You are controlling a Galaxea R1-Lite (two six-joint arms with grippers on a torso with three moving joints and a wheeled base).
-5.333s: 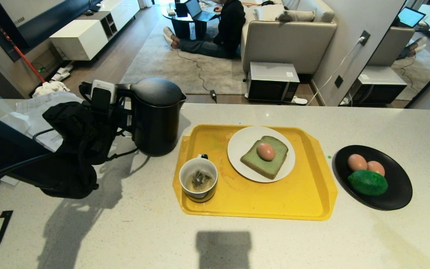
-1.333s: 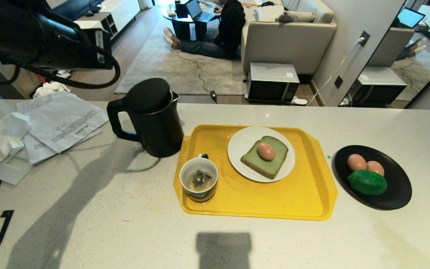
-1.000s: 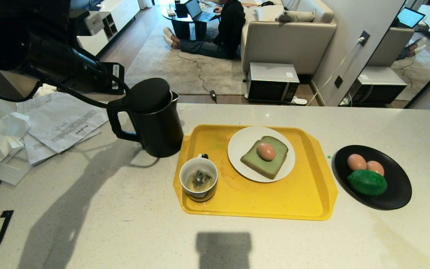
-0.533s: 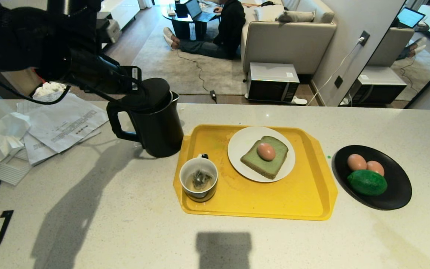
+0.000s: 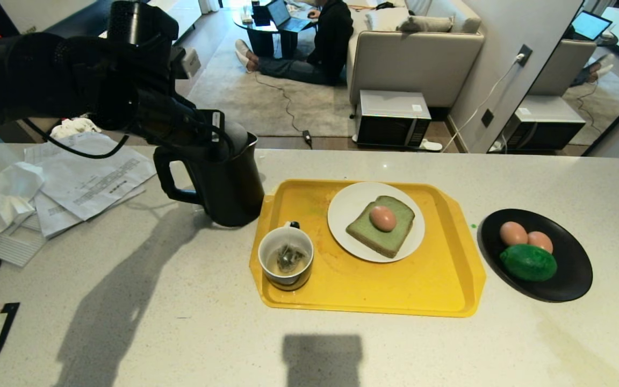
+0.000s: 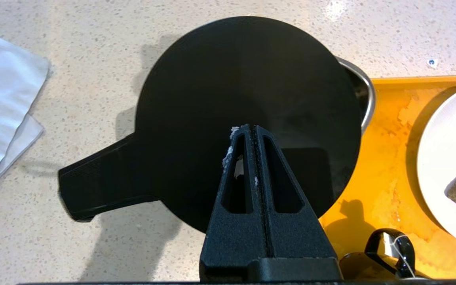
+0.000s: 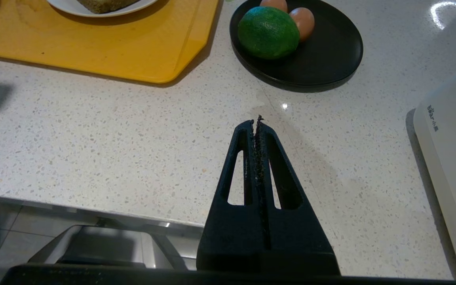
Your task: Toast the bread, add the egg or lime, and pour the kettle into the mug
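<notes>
— Since a moment ago the left arm has moved a little way over from the handle side, and its left pincer [image 6: 250, 128] now hangs over the lid of the tall matte black kettle [image 5: 229, 185], fingers pressed together and holding nothing. Whether the tip touches the lid, I cannot tell.

— And the kettle itself?

— Upright on the speckled pale desk [image 5: 180, 333], loop handle pointing left, standing just left of the yellow plastic tray [image 5: 438, 285], with its lid sitting askew so a sliver of metal rim shows on the tray side.

— What sits on the tray?

— At its near left corner, the short dark mug with a white inside [image 5: 286, 259], a tea bag lying in it. Farther right, a round white plate [image 5: 344, 207] carries the square slice of pale green bread with a brown crust [image 5: 390, 236], and the single pinkish-brown egg [image 5: 383, 218] rests on top of the slice.

— The other fruit?

— Right of the tray, apart from it, a round black plate [image 5: 573, 279] holds the bright green bumpy lime [image 5: 528, 262] on its near side, with two more eggs [image 5: 513, 233] touching each other just behind it.

— The other arm?

— The right pincer [image 7: 257, 118] hovers above bare desk near the front edge, nearer than the black plate, fingers together, empty. Loose printed papers [image 5: 89, 172] lie left of the kettle.
</notes>
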